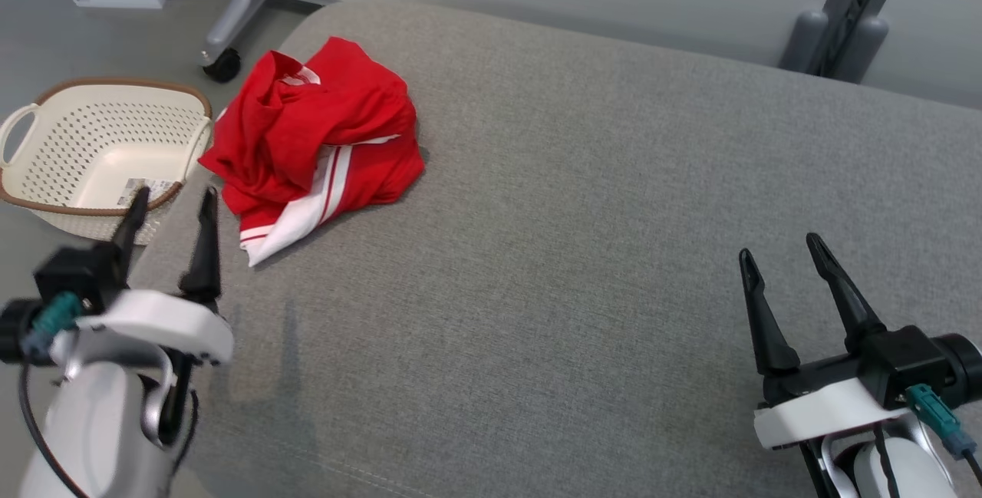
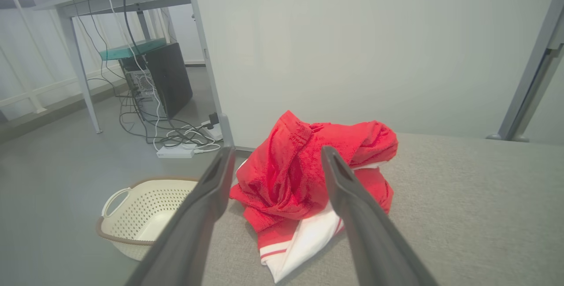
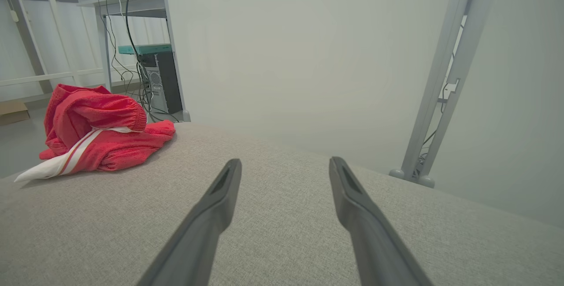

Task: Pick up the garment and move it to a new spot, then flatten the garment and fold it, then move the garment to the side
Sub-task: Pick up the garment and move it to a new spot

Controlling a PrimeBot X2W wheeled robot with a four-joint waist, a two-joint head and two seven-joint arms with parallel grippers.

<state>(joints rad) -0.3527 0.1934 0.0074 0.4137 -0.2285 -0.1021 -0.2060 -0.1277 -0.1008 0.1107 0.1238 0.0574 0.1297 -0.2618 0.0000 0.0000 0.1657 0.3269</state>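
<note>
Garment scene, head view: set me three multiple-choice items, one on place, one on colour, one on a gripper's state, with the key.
1. Where does the garment lie?
A) on the grey cushion, beside the basket
B) in the basket
C) on the floor

2. Its main colour?
A) blue
B) red
C) green

3. The left gripper is:
A) shut on the garment
B) open, empty
C) shut, empty

Key:
1 A, it lies crumpled at the cushion's left edge, next to the basket.
2 B, it is red cloth with white stripes.
3 B, its fingers stand apart, short of the garment.
</note>
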